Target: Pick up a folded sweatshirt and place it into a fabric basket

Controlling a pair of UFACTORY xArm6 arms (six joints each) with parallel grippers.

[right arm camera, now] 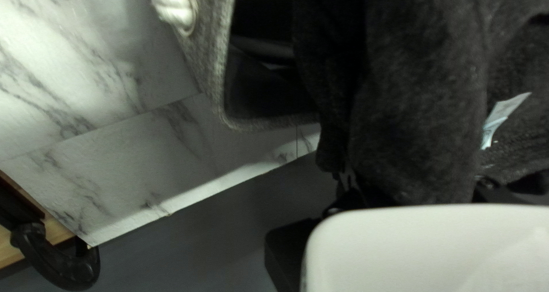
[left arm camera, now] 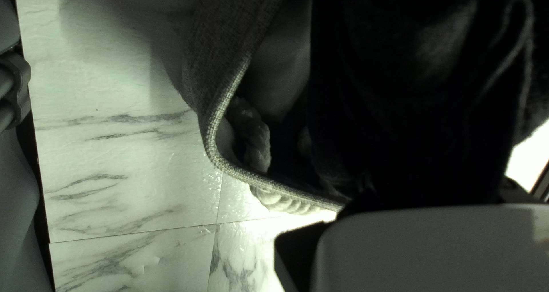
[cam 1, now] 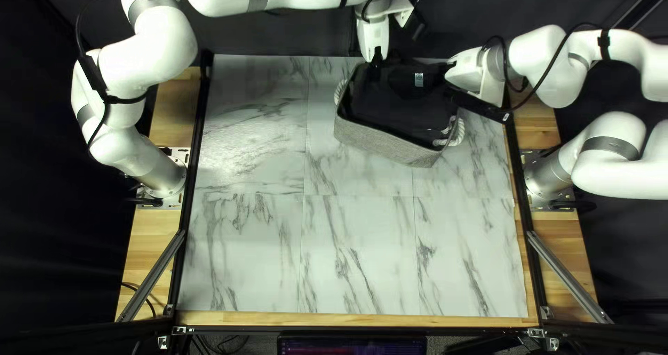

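Evidently your left fingers [cam 1: 376, 54] and right fingers [right arm camera: 350, 199] clenched the sweatshirt [cam 1: 400, 101] over the basket [cam 1: 386, 143]; placing it called for lowering, then release.

Black sweatshirt [cam 1: 393, 108], kinda bunched up, pale tag [cam 1: 419, 79] showing, sagging over the mouth of an upright grey fabric basket [cam 1: 379, 141] with white rope handles [cam 1: 456, 132].

Matt cloth sweatshirt [right arm camera: 423, 97], rough-woven basket [cam 1: 383, 145]

The sweatshirt [cam 1: 398, 105] is over the basket [cam 1: 379, 141], toward the table's [cam 1: 358, 251] far edge.
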